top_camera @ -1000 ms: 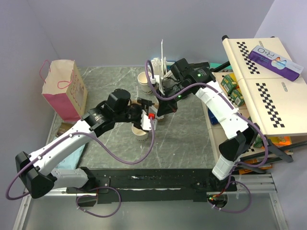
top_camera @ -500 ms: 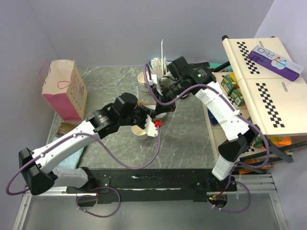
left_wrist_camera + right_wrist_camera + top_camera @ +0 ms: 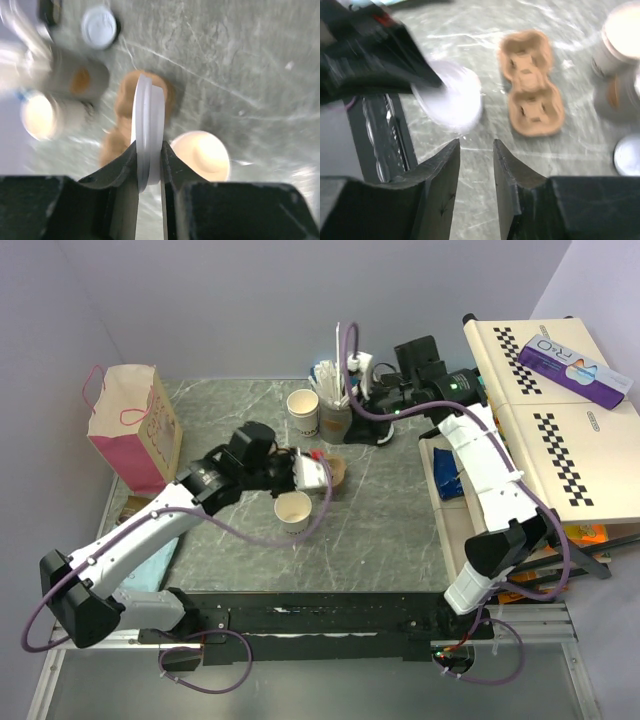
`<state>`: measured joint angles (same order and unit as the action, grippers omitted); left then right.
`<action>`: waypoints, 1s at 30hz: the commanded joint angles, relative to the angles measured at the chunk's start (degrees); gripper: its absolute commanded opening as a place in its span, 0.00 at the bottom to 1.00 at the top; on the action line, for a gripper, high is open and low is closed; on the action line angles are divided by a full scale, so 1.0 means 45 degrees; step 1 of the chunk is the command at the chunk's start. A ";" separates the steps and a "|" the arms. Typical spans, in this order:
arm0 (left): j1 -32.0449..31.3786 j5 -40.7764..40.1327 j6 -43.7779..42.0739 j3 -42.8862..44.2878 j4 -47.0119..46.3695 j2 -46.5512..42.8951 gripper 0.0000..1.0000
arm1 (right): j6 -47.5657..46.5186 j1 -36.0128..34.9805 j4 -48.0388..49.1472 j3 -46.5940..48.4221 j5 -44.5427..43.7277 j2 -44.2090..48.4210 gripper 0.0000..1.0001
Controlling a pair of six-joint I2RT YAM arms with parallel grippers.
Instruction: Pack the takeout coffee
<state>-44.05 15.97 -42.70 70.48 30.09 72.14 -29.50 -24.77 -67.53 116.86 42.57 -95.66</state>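
Lidding is the step in hand, as we judge it. Our left hand (image 3: 148, 152) is clenched on the white lid (image 3: 148, 117), pinching it edge-on between both fingers so that it stands upright, rim toward the wrist camera. The cup (image 3: 201, 156) stands open on the desk (image 3: 250, 60) just below this hand and a little to one side. Its tan inside shows and nothing touches it. Beyond the hand lies the tray (image 3: 532, 82), both wells bare. Our right hand (image 3: 476, 149) is released, with fingers apart and nothing between them. In the top view it sits well apart from the cup, up by the straws.

The next move calls for turning the wrist until the lid lies flat, then bringing it over the cup's mouth and pressing down evenly so the rim seats all round. We think the cup is light and, being unheld, may slide or tip under an off-centre push, so the right hand could come in beside it as a steady. Only once capped would it go into a tray well.
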 commanded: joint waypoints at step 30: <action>0.7641 0.9949 1.8121 -0.5837 -0.7253 0.1488 0.38 | 0.6262 -0.1057 0.6979 -0.6769 0.1205 -0.1437 0.57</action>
<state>-9.82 60.29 37.67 44.27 -1.10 78.28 -2.74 -28.97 -39.62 86.76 49.19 -101.51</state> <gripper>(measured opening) 0.377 0.568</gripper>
